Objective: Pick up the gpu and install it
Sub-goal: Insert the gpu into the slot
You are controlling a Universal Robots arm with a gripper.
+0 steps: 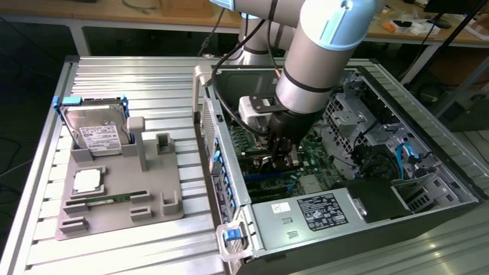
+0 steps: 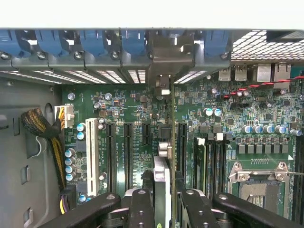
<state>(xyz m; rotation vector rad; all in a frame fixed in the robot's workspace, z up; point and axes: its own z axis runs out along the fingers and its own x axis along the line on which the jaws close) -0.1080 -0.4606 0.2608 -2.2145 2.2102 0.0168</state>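
Holds the gpu (image 2: 161, 179) edge-on in the part-closed gripper (image 2: 166, 209) over the motherboard (image 2: 128, 102) slots in the open case (image 1: 428, 197), long axis along the slots, toward the rear slot panel (image 2: 95, 71). Ribbed metal table (image 1: 137, 74); wooden benches (image 1: 99, 14) behind.

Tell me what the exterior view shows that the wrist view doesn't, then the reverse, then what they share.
Exterior view adds: the hard drive and memory stick in the grey holder, the robot arm, and the power supply in the case.
Wrist view adds: the white slot, the black expansion slots, the processor socket and a yellow-black cable bundle.
Shared: the green motherboard and the end effector closed on the gpu, held edge-on over the motherboard.
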